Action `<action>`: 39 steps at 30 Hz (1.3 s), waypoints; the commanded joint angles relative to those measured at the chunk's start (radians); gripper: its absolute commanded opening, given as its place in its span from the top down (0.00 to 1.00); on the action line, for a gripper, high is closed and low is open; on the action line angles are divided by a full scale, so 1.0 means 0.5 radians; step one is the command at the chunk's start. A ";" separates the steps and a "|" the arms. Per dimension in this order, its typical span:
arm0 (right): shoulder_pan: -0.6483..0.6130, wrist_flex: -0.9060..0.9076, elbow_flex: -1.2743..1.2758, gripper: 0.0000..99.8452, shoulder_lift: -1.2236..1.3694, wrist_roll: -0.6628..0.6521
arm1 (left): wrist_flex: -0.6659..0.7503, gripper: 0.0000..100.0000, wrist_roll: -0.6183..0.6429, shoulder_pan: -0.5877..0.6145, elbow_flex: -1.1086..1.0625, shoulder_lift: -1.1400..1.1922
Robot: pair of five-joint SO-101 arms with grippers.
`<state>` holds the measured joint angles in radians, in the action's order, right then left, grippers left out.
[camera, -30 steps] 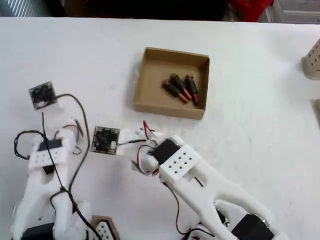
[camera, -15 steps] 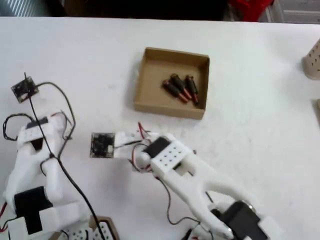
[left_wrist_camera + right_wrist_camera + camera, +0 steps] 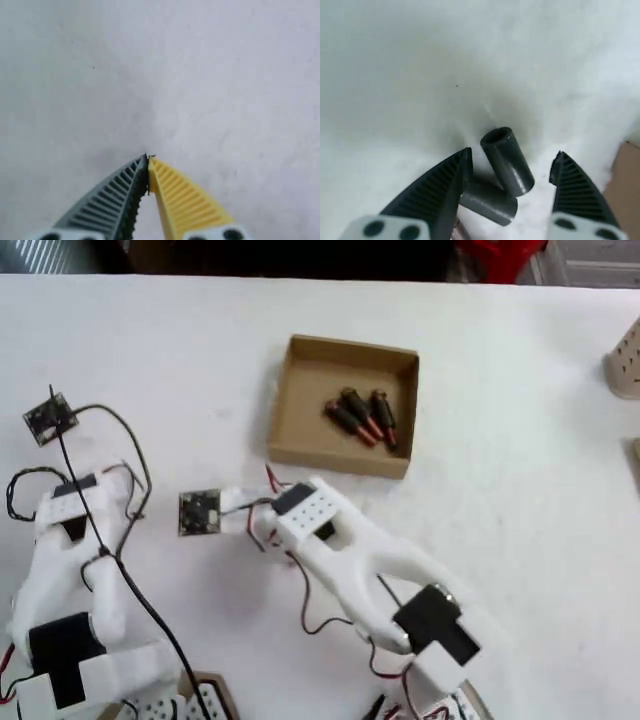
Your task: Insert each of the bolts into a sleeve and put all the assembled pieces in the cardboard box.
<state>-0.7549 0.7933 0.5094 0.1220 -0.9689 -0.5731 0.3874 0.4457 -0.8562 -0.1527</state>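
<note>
Between the spread right jaws lie two touching dark sleeves (image 3: 506, 161), while the left jaws press together.

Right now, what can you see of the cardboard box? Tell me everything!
The cardboard box is brown, shallow and open on top, sitting flat on the white table. Three dark pieces with reddish ends lie side by side in its right half. Nothing else touches it.

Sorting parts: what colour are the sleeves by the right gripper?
Dark grey sleeves; right wrist view.
</note>
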 commanded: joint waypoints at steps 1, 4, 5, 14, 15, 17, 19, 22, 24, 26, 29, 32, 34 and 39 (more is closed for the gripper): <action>0.066 -0.026 -0.175 0.77 0.100 -0.037 | -0.012 0.98 0.018 0.011 0.107 -0.005; 0.115 -0.011 -0.258 0.77 0.192 -0.098 | -0.012 0.98 0.018 0.011 0.107 -0.005; 0.115 -0.011 -0.273 0.77 0.204 -0.098 | -0.012 0.98 0.018 0.011 0.107 -0.005; 0.106 -0.011 -0.276 0.97 0.210 -0.098 | -0.012 0.98 0.018 0.011 0.104 -0.002; 0.112 -0.005 -0.276 0.95 0.207 -0.098 | -0.012 0.98 0.018 0.011 0.104 -0.002; 0.112 0.048 -0.282 0.98 0.204 -0.098 | -0.012 0.98 0.018 0.011 0.104 -0.002; 0.112 0.109 -0.288 0.98 0.180 -0.095 | -0.012 0.98 0.018 0.011 0.104 -0.002; 0.115 0.235 -0.288 0.98 0.038 -0.003 | -0.012 0.98 0.018 0.011 0.104 -0.002; 0.130 0.299 -0.276 0.98 -0.097 0.190 | -0.012 0.98 0.018 0.011 0.104 -0.002; 0.170 0.367 -0.273 0.98 -0.241 0.374 | -0.012 0.98 0.018 0.011 0.104 -0.002; 0.281 0.431 -0.249 0.98 -0.434 0.647 | -0.012 0.98 0.018 0.011 0.104 -0.002; 0.388 0.431 -0.123 0.98 -0.606 0.970 | -0.012 0.98 0.018 0.008 0.104 0.002; 0.456 0.440 -0.021 0.98 -0.707 1.166 | -0.012 0.98 0.018 -0.011 0.104 0.002; 0.683 0.443 0.261 0.98 -0.971 1.452 | -0.028 0.98 -0.009 -0.048 0.101 -0.005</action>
<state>-0.4849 1.0096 0.5999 -0.2601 -0.3092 -0.5731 0.3874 0.4457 -0.8562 -0.1527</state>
